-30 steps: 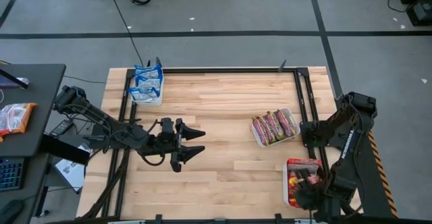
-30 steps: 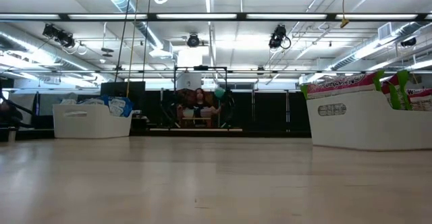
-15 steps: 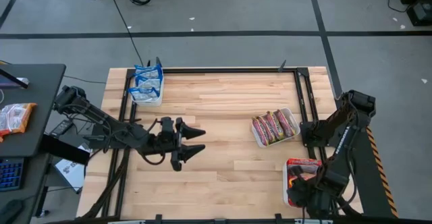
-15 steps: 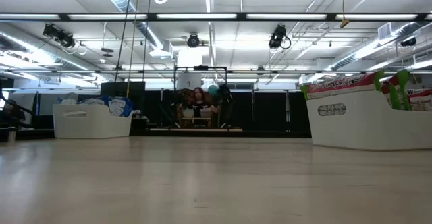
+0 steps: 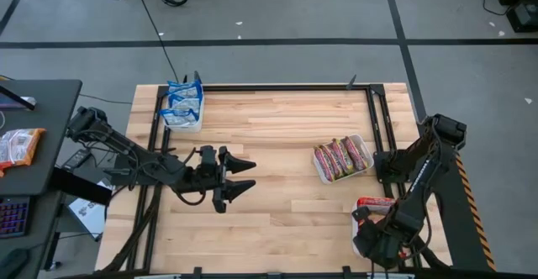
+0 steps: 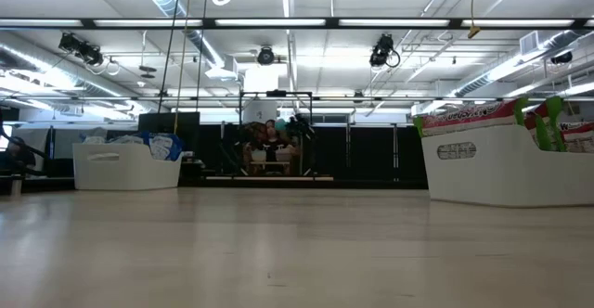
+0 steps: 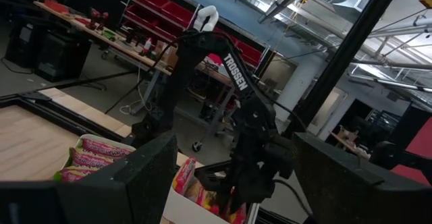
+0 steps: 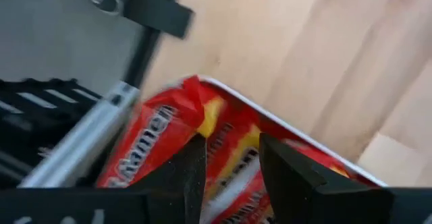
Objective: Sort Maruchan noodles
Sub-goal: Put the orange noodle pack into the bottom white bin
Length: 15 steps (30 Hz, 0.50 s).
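From overhead I see the wooden counter with three white trays on it. The tray at the far left corner holds the blue-white noodle packets. The tray toward the right side holds the pinkish packets, standing on edge in a row. The third tray sits at the near right corner and holds the red packets, mostly covered by my right arm.

My left gripper hangs over the left middle of the counter, well apart from every tray, its jaws spread wide and holding nothing. Through its wrist camera I look past its two dark fingers at the right arm and the pinkish packets in their tray.

My right gripper is low over the near right tray. In its wrist camera the two fingers stand partly apart, right above a red and yellow packet lying in the tray. I cannot tell whether the fingers are touching it or merely just above it, and I see nothing pinched between them.

The level camera shows the blue packets' tray on the left and the pinkish packets' tray on the right, and a person far off in the room behind.
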Tool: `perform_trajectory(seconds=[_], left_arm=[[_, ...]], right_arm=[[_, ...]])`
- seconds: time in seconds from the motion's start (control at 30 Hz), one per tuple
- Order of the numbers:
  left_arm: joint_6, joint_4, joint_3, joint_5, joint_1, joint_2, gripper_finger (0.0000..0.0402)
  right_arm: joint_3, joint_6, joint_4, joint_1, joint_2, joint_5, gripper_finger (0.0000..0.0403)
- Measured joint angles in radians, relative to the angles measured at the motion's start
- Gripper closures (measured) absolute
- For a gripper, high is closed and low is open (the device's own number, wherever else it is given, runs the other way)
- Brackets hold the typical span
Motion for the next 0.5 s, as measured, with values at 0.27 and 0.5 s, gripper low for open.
perform_trajectory(seconds=[0.27, 0.5], left_arm=[[0.009, 0.0, 0.0, 0.0, 0.001, 0.0, 0.0111], [0.009, -0.001, 0.0, 0.0, 0.0, 0.0, 0.0111]], right_arm=[[0.027, -0.087, -0.004, -0.001, -0.001, 0.03, 0.0261], [-0.033, -0.204, 0.018, -0.007, -0.001, 0.038, 0.0261]])
